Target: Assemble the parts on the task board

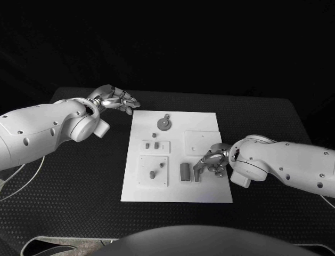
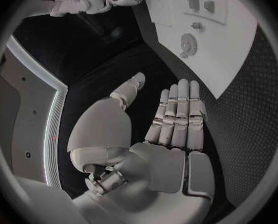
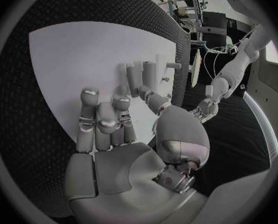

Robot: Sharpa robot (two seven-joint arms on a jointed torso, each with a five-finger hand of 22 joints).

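The white task board [image 1: 177,188] lies in the middle of the black table. On it are a grey gear [image 1: 164,124], two small blocks [image 1: 153,144], a short peg [image 1: 153,174] and grey pieces [image 1: 186,172] lying flat right of the middle. My right hand [image 1: 212,160] hovers over the board's right edge beside those pieces [image 3: 143,76], fingers curled. Its thumb [image 3: 150,97] points at them; contact cannot be told. My left hand [image 1: 115,99] floats off the board's far left corner, fingers straight and holding nothing [image 2: 176,119]. The gear [image 2: 189,44] lies on the board [image 2: 238,64] to its right.
Black textured table mat [image 1: 75,181] surrounds the board on all sides. A cable [image 1: 14,178] trails along the table's left edge under my left arm.
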